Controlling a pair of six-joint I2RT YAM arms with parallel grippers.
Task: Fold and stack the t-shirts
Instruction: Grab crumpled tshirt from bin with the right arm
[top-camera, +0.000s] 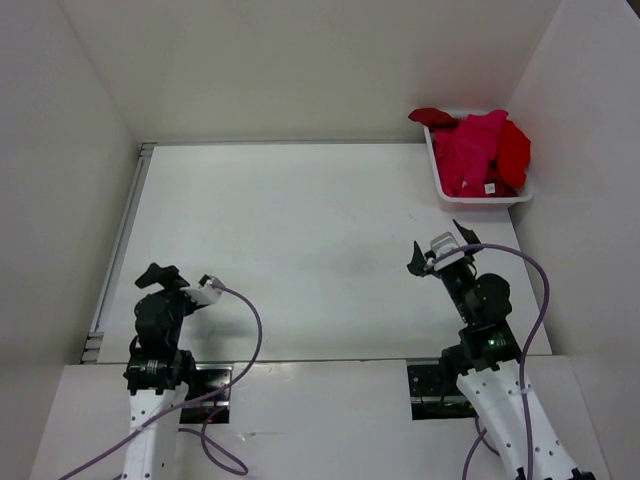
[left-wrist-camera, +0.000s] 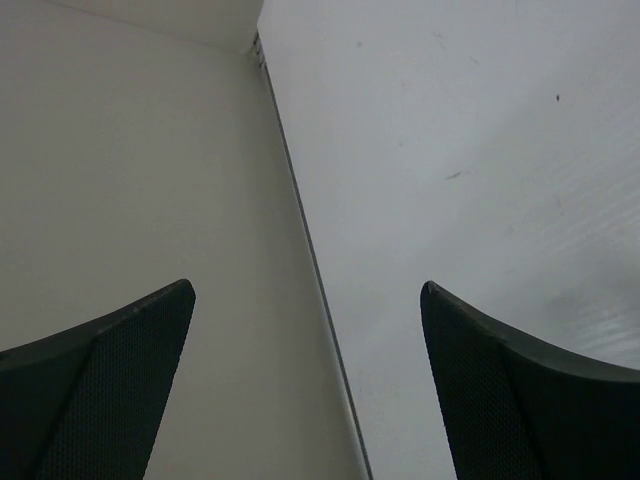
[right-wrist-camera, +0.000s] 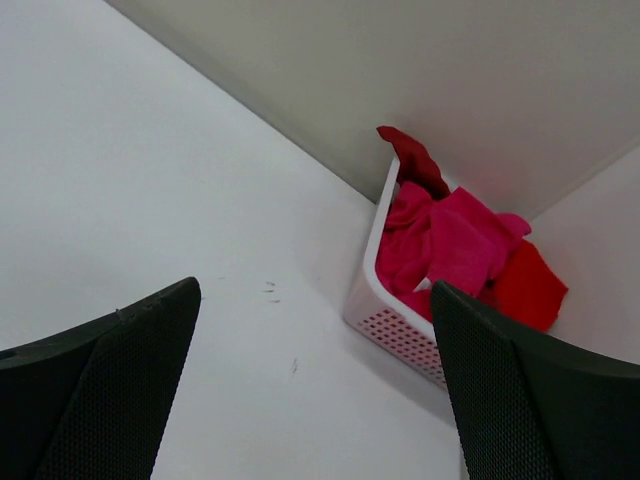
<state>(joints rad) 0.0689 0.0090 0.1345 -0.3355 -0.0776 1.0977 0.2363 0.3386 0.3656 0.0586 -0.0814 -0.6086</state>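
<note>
walls (top-camera: 300, 60): plain off-white panels | table (top-camera: 300, 240): white, matte, few dark specks

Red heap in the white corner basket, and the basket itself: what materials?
Crumpled red and pink t-shirts: soft matte cloth, judging by folds and limp drape over the rim. White mesh-walled basket: probably rigid moulded plastic, smooth, faintly glossy; small regular holes in its side.

Top: looks down from high behind the near edge, takes in the whole table (top-camera: 300, 230), basket (top-camera: 484, 201) at far right. Left wrist: sits low, faces along the table's left edge and wall (left-wrist-camera: 130, 150) toward the far corner, fingers (left-wrist-camera: 110, 390) close in frame. Right wrist: low too, faces the far right corner; shares the basket with top.
</note>
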